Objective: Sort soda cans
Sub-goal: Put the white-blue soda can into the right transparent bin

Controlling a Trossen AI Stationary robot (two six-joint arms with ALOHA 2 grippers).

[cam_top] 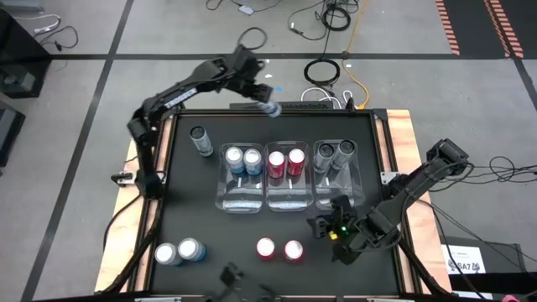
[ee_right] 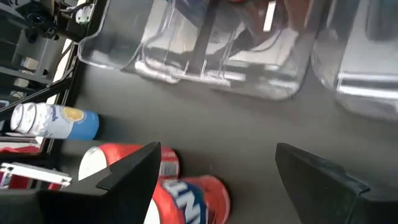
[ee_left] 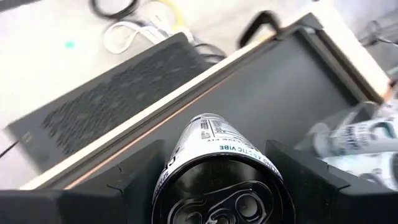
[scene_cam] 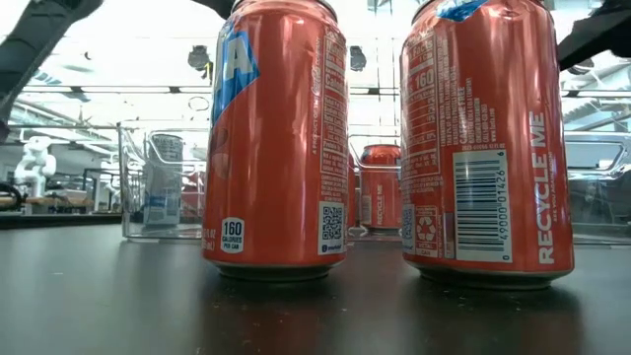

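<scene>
My left gripper (cam_top: 267,105) hangs over the table's far edge, shut on a dark grey soda can (ee_left: 217,168). Another dark can (cam_top: 200,138) stands on its base at the far left. Three clear bins (cam_top: 285,200) sit mid-table. The left one holds two light blue cans (cam_top: 243,158), the middle one two red cans (cam_top: 285,161), the right one two dark cans (cam_top: 334,153). Near the front edge stand two red cans (cam_top: 278,249) and two light blue cans (cam_top: 177,252). My right gripper (cam_top: 323,226) is open just right of the front red cans (ee_right: 186,199). My left gripper pinches the dark can by its two side walls (ee_left: 163,163), one finger (ee_left: 134,180) on each side. The can is lifted clear above the table's far edge. It is tilted, its tabbed top (ee_left: 224,202) toward my wrist and its bottom pointing away past the fingertips.
The black table has a raised wooden rim (cam_top: 394,126). Cables (cam_top: 323,71) and a dark perforated plate (ee_left: 118,106) lie on the floor beyond the far edge. In the low view the two front red cans (scene_cam: 276,138) fill the foreground before the bins.
</scene>
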